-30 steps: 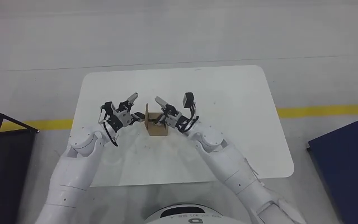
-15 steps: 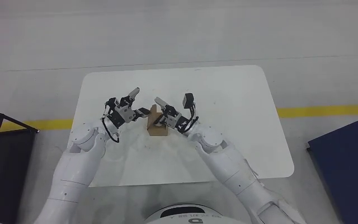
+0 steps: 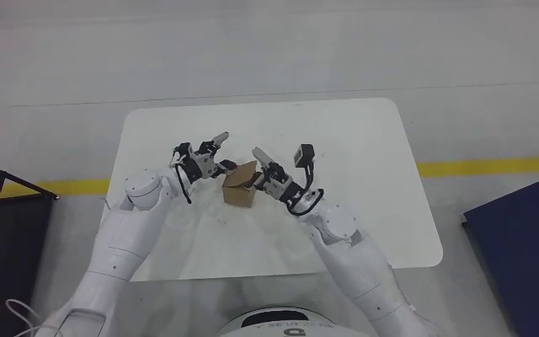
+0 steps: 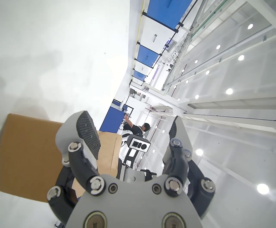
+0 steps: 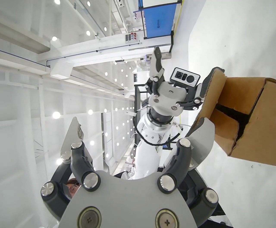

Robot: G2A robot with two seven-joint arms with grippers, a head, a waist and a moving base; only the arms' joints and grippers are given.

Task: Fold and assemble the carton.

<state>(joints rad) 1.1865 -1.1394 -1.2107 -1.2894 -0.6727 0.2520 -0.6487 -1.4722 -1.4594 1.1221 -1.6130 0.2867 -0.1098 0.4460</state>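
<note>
This is a large industrial hall laid out as a robot test floor, not a home or an office. The white table [image 3: 370, 143] with rounded corners stands alone on a smooth, pale grey floor [image 3: 269, 50]. A yellow line [image 3: 480, 168] marked on that floor runs out from under the table's left and right edges. The wrist views look far across the room. Blue panels [image 4: 167, 11] in black frames stand in a row as partitions. White beams [image 5: 103, 42] span a high ceiling [image 4: 237, 133] dotted with rows of round lamps [image 4: 229, 91]. A grey box with red fittings [image 5: 130, 37] hangs on one beam.
</note>
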